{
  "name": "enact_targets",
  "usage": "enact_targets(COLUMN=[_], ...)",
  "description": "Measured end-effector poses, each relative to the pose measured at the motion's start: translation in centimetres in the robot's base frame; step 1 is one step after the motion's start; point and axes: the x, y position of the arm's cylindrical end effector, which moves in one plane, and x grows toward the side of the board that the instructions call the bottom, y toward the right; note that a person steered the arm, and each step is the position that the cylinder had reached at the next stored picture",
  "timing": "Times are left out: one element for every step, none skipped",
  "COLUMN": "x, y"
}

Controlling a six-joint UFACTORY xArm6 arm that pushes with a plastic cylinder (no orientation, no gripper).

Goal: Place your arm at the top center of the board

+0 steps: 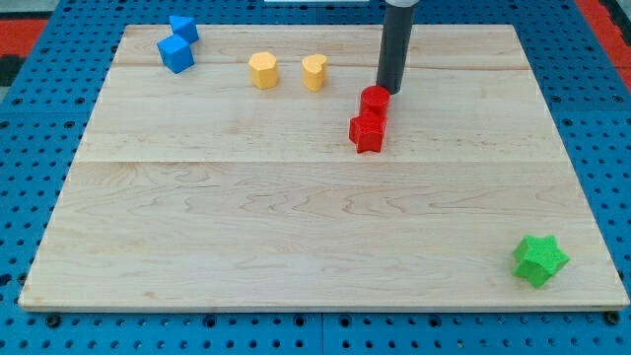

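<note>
Wooden board (pixel 296 227); blue (pixel 176 53), yellow (pixel 263 70), red (pixel 367 132), green (pixel 539 260) blocks on it.

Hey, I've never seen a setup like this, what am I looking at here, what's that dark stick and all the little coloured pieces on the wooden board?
This is one camera picture looking down at a wooden board on a blue pegboard table. The dark stick is the end of a robot arm. It has no hand and holds nothing; it only pushes blocks about with my tip. My tip sits near the view's top, slightly right of centre, right beside the red cylinder, which touches a red star. Elsewhere lie two blue blocks at top left, a yellow hexagon, a yellow heart, and a green star at bottom right.
</note>
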Motion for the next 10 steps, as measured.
enact_targets(x=[0.0,0.2,1.3,1.5,-0.7,-2.5,-3.4,-6.9,-12.8,-12.9], y=[0.4,2.5,5.0,4.7,1.3,-1.9,-0.8,1.4,-2.4,-2.6])
